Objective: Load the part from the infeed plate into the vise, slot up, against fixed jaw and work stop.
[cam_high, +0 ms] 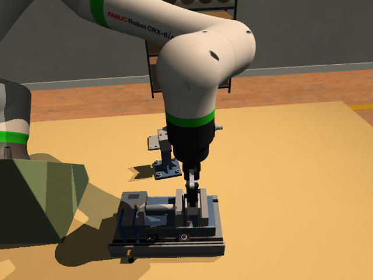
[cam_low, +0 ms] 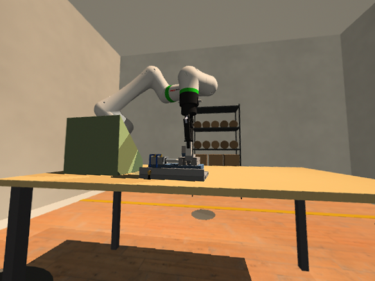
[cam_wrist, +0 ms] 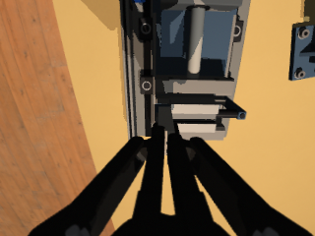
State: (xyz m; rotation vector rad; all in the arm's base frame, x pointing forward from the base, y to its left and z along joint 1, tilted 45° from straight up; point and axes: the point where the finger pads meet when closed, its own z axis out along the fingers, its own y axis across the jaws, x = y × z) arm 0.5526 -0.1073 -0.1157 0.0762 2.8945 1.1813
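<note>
The vise (cam_high: 168,221) sits on the table's near side, with the air cylinder (cam_high: 158,207) on its left. The moving jaw (cam_high: 179,201) and the fixed jaw (cam_high: 203,205) stand apart. A grey block, the part, lies low between them, close to the fixed jaw. In the wrist view it shows as a pale strip (cam_wrist: 194,111). My gripper (cam_high: 192,197) points straight down into the gap, fingers shut together and empty. In the wrist view the fingertips (cam_wrist: 164,129) are at the part's left end. The work stop (cam_wrist: 240,115) is at the opposite end. Whether they touch the part is hidden.
A stand with a blue base and grey top plate (cam_high: 164,153) is bolted behind the vise; its base also shows in the wrist view (cam_wrist: 302,51). A green box (cam_high: 36,199) covers the arm's base at the left. Blue hoses (cam_high: 127,223) run at the vise's left front.
</note>
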